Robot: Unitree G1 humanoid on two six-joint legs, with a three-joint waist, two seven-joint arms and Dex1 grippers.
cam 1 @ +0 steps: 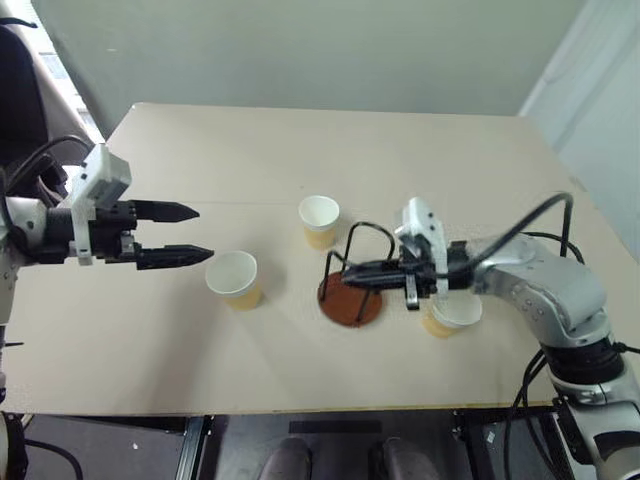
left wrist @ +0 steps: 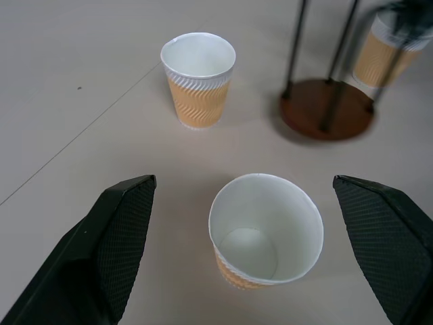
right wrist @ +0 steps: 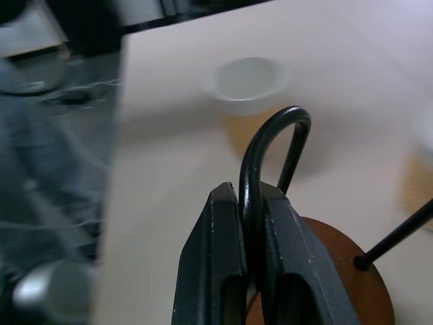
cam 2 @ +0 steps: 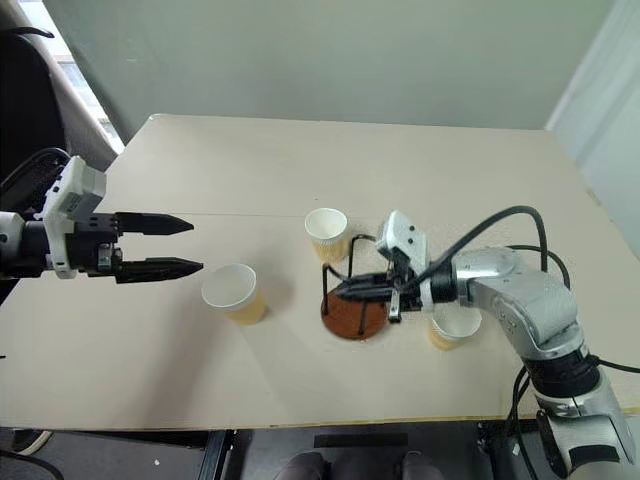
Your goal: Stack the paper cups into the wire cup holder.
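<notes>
Three paper cups stand upright on the table: one (cam 1: 233, 278) at left centre, one (cam 1: 319, 220) further back, and one (cam 1: 452, 312) at the right, partly behind my right wrist. The wire cup holder (cam 1: 350, 298) stands between them, a reddish-brown disc with black wire arches. My right gripper (cam 1: 352, 272) reaches in from the right and is shut on one wire arch (right wrist: 270, 128). My left gripper (cam 1: 203, 232) hovers open just left of the left cup (left wrist: 266, 230), not touching it. That cup lies ahead between its fingers (left wrist: 115, 237).
The beige table (cam 1: 300, 150) runs to a wall behind, and its front edge is close to me. A black cable (cam 1: 530, 215) loops over my right arm. Dark cables and a chair lie beyond the table's left edge.
</notes>
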